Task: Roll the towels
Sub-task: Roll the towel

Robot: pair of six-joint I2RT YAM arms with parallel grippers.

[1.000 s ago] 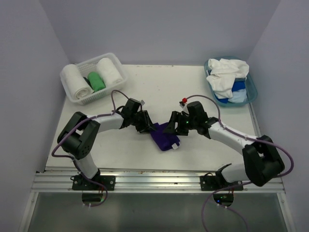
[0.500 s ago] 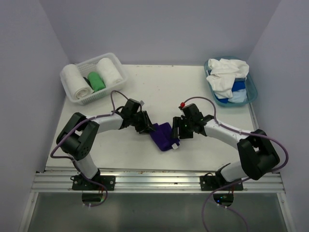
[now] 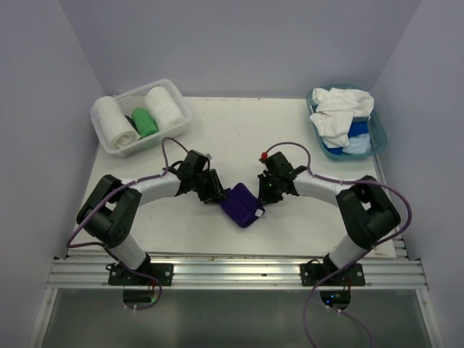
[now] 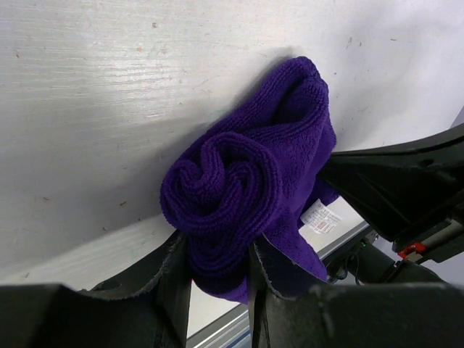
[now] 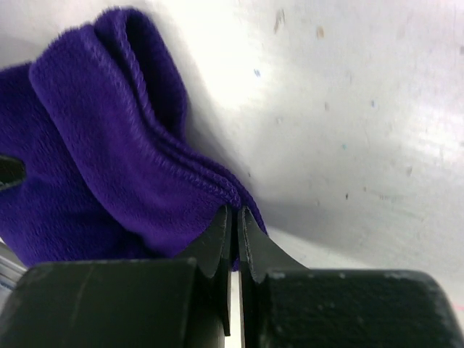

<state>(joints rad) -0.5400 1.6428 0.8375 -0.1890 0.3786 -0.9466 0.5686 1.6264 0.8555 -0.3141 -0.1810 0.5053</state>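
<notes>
A deep purple towel (image 3: 243, 205), partly rolled, lies at the middle of the table between both arms. My left gripper (image 3: 217, 194) is shut on its rolled end; the left wrist view shows the spiral of the purple towel (image 4: 246, 188) squeezed between the left gripper's (image 4: 217, 254) two fingers. From the right, my right gripper (image 3: 265, 194) is shut on the towel's edge, and in the right wrist view the folded hem of the purple towel (image 5: 109, 159) meets the right gripper's (image 5: 233, 214) nearly touching tips. A white label (image 4: 321, 216) hangs from the loose flap.
A white lattice basket (image 3: 174, 94) at the back left holds two rolled white towels (image 3: 116, 122) and a rolled green one (image 3: 145, 122). A teal tub (image 3: 377, 134) at the back right holds crumpled white towels (image 3: 339, 112) over blue ones (image 3: 355, 130).
My right gripper moved left and down to the towel's right edge and went from wide open to shut. The left gripper kept its hold on the roll and shifted slightly.
</notes>
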